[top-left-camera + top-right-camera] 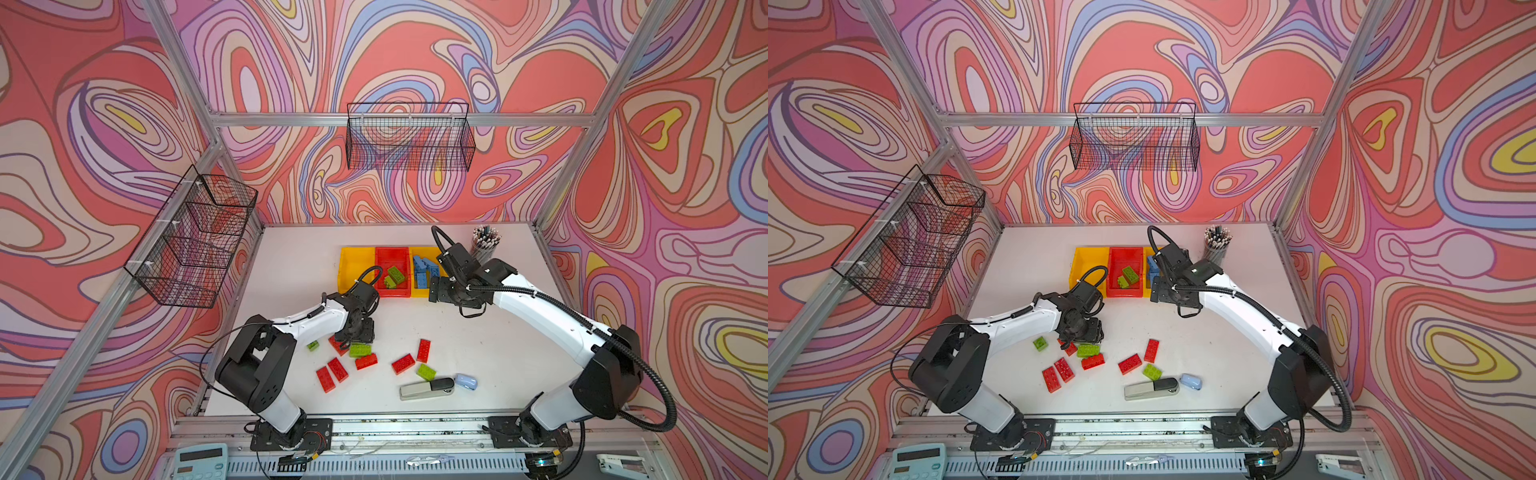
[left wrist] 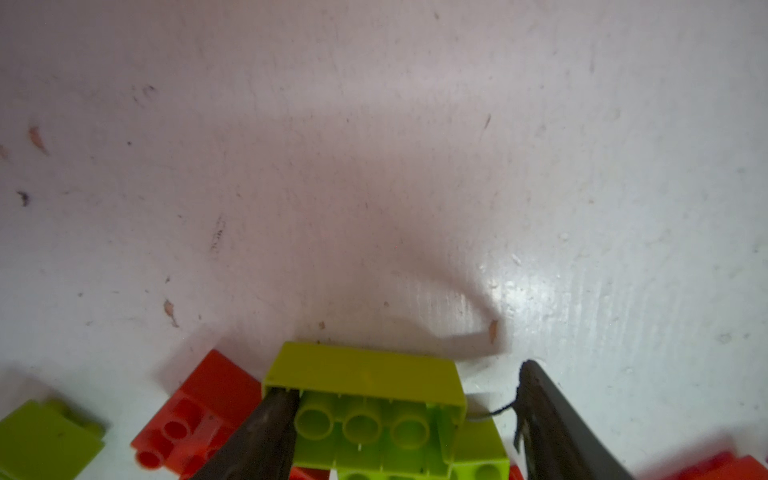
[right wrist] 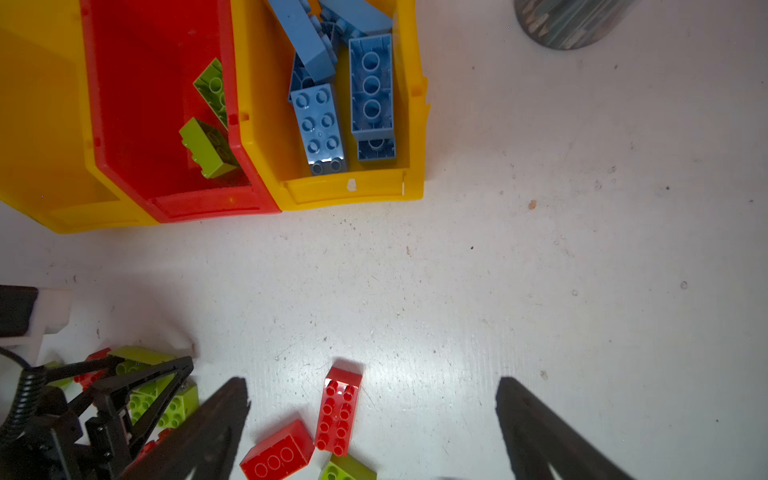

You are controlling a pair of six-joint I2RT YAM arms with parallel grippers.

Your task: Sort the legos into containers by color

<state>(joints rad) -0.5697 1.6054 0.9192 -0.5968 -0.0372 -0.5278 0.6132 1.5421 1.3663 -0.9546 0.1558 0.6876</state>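
- We are at the pick-up step. The left gripper point(image 2: 405, 386) is down on a green brick point(image 2: 365, 374), a little left of the middle in the lower part of both top views.
- In the left wrist view, the brick lies tipped on its side, and its hollow bottom faces the camera. A red brick point(image 2: 208, 399) sits just beside it.
- Another green piece point(image 2: 478, 453) shows right against it. We cannot tell if the two are stuck together.
- The left gripper is spread around the brick and is not pinching it yet. One finger point(image 2: 266, 436) touches one end. The other finger point(image 2: 552, 424) is a little apart from the far end.
- We think the next move is to squeeze until both fingers press the brick. Then we lift straight up, so the neighbors do not get dragged.
- After that, the brick should go to the red bin point(image 1: 392, 252), the middle one of the row just below the center of the top views. Two green bricks point(image 3: 208, 149) already lie there.
- The right yellow bin point(image 3: 345, 193) holds the blue bricks point(image 3: 320, 124). The left yellow bin point(image 1: 353, 254) looks empty, so we guess red goes there.
- The right gripper point(image 3: 372, 388) is spread wide and holds nothing. It hangs over the table point(image 1: 478, 332), just in front of the bins.
- A lot is left to do. Several red bricks point(image 1: 403, 364) lie loose low in the top views.
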